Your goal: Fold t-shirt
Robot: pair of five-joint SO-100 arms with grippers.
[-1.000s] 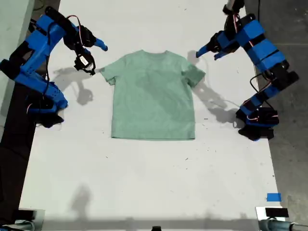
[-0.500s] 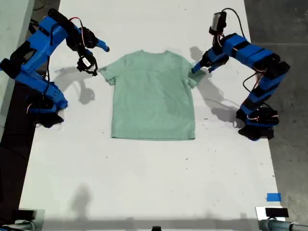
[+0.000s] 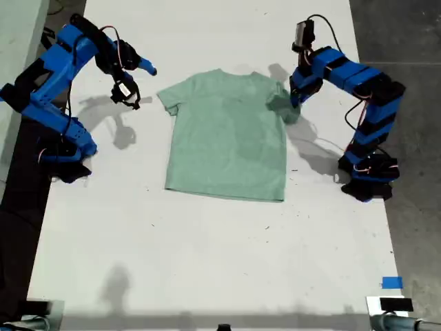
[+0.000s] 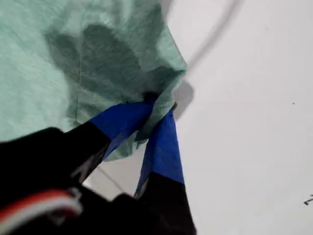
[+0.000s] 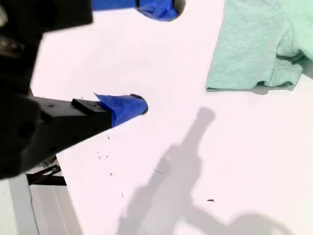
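Exterior view: one t-shirt point(image 3: 227, 138) lies flat mid-counter point(image 3: 207, 262) between two blue arms. My first gripper point(image 4: 159, 110), at that view's right, has its fingers pinched on a sleeve. My second gripper point(image 5: 154, 54) hangs spread apart over bare counter.

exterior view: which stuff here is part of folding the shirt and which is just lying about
Part of the job:
t-shirt
my first gripper, shut on its sleeve
my second gripper, open above the table

Just lying about:
blue tape patch
white table
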